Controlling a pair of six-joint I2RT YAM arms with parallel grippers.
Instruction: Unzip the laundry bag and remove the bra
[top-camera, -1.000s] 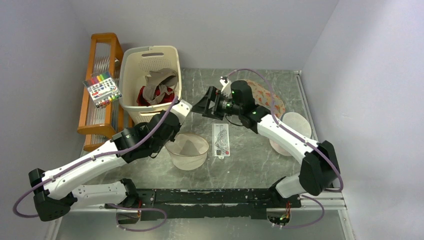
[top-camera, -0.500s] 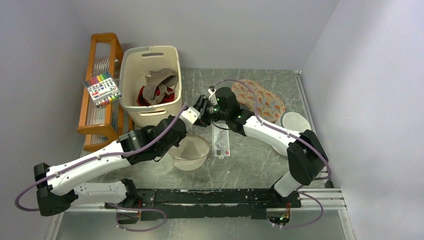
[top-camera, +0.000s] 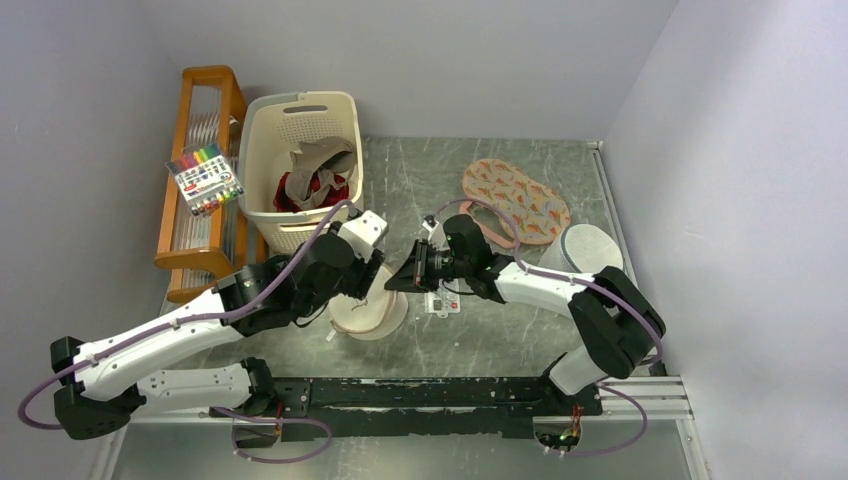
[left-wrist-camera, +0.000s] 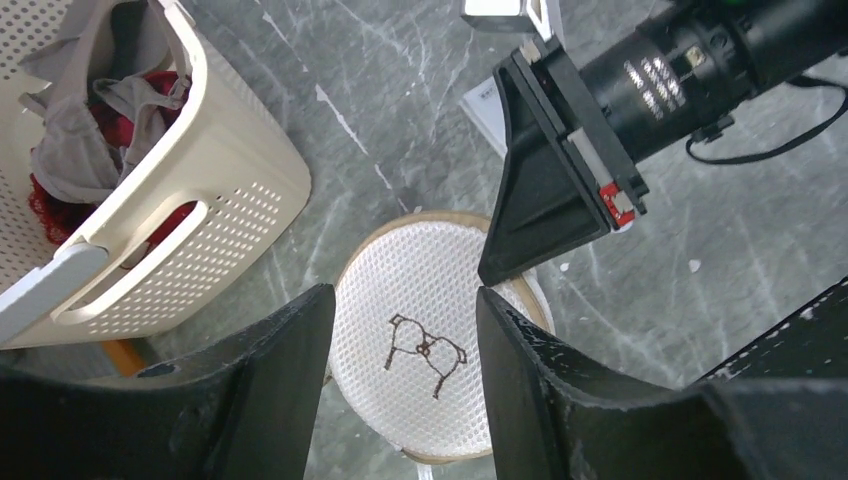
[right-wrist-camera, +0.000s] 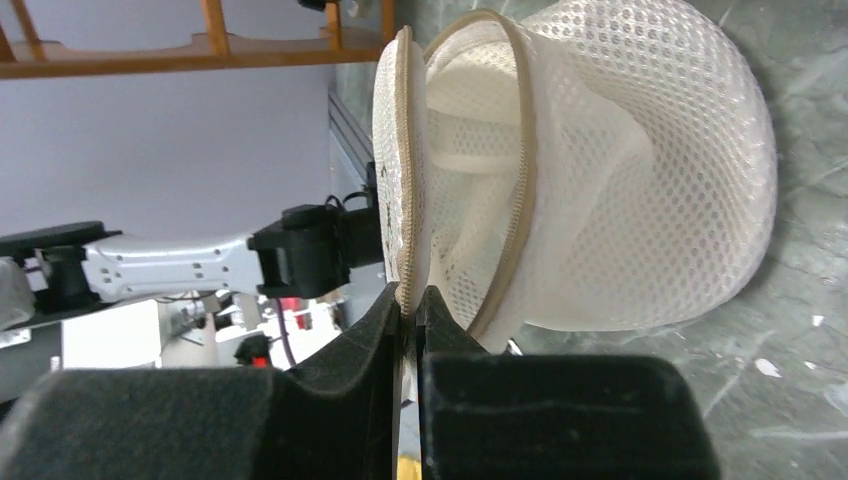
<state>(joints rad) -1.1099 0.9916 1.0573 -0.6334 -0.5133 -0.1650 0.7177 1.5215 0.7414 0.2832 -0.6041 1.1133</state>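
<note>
The laundry bag (top-camera: 366, 314) is a round cream mesh bag on the table between my arms. Its flat face with the black squiggle (left-wrist-camera: 428, 352) looks up at the left wrist camera. My left gripper (left-wrist-camera: 405, 300) hangs open just above that face, gripping nothing (top-camera: 372, 276). My right gripper (right-wrist-camera: 410, 297) is shut on the zip rim of the bag's flap, at the bag's right edge (top-camera: 397, 283). In the right wrist view the flap stands apart from the bag's body (right-wrist-camera: 640, 170), and pale folds show inside. I cannot make out the bra.
A cream laundry basket (top-camera: 262, 130) with clothes stands at the back left, beside a wooden rack (top-camera: 175, 215) with a marker pack (top-camera: 205, 180) on it. A patterned oval pad (top-camera: 515, 200), a whiter drum-shaped mesh bag (top-camera: 590, 250) and a flat packet (top-camera: 441, 303) lie to the right.
My left gripper has opened. My right gripper swung down from the back and closed on the bag's zip rim.
</note>
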